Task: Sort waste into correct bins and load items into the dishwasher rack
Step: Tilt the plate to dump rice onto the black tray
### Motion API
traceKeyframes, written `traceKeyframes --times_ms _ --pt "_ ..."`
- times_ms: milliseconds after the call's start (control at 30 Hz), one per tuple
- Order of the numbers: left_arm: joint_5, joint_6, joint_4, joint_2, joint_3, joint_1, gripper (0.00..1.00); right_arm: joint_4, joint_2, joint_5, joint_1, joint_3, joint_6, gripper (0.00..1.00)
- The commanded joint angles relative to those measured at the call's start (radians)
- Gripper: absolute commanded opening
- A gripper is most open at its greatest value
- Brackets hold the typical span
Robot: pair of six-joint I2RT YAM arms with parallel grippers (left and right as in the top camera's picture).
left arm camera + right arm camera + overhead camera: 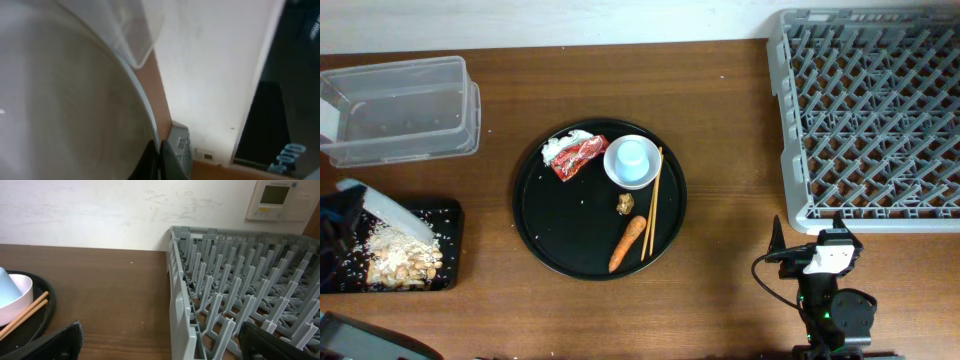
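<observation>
While the left end effector [159,156] clamps the tilted white round plate [390,212] over the flat black rectangular tray [449,214] at eight o'clock, emptying seems done; next stop, the grey pegged plastic rack [870,110] at two o'clock. The right end effector [808,240] is wide and empty.

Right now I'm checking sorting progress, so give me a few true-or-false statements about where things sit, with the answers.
1. The dishwasher rack holds no items. True.
2. The carrot lies in the rack. False: it lies on the round black tray.
3. The light-blue cup sits inside the bowl. True.
4. The left gripper is empty. False: it is shut on the white plate.
</observation>
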Motion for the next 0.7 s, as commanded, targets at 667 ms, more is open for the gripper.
traceKeyframes --times_ms 667 --pt "-0.387 0.069 -0.206 -0.442 0.013 -0.356 0.01 -0.007 -0.007 0.008 0.004 -0.005 0.008 0.98"
